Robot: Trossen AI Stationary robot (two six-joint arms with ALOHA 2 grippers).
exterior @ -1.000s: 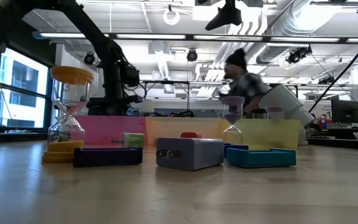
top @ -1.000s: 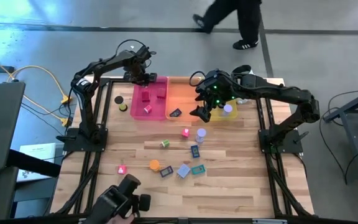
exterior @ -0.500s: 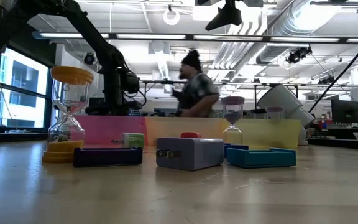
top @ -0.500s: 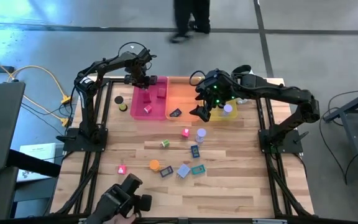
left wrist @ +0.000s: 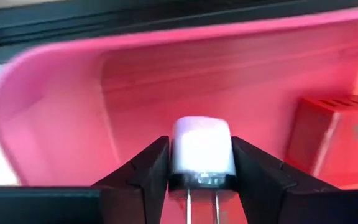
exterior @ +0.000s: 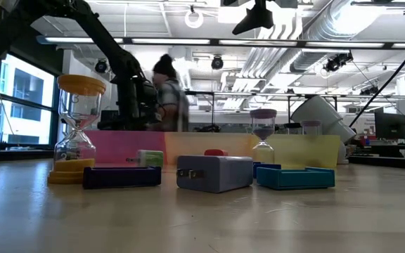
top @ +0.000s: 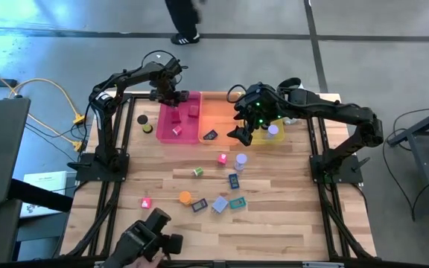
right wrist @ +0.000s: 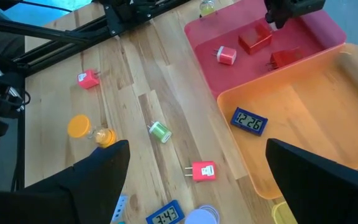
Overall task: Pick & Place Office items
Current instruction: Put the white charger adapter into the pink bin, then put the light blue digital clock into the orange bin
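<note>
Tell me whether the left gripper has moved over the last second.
Yes, slightly. In the high view the left gripper has lowered a little over the pink tray's far rim, opening around a pale plug.

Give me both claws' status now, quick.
Left claw: over the pink tray, opening around a pale pink plug adapter.
Right claw: open, empty, over the orange tray.

Blue digital clock in orange tray, right wrist view: display reads "12:26"; second blue digital clock on wooden table, same view: digits look like "3:43", partly cut by picture edge, not certain; no other readable text, label, brand or sign in high, low or left wrist views.
</note>
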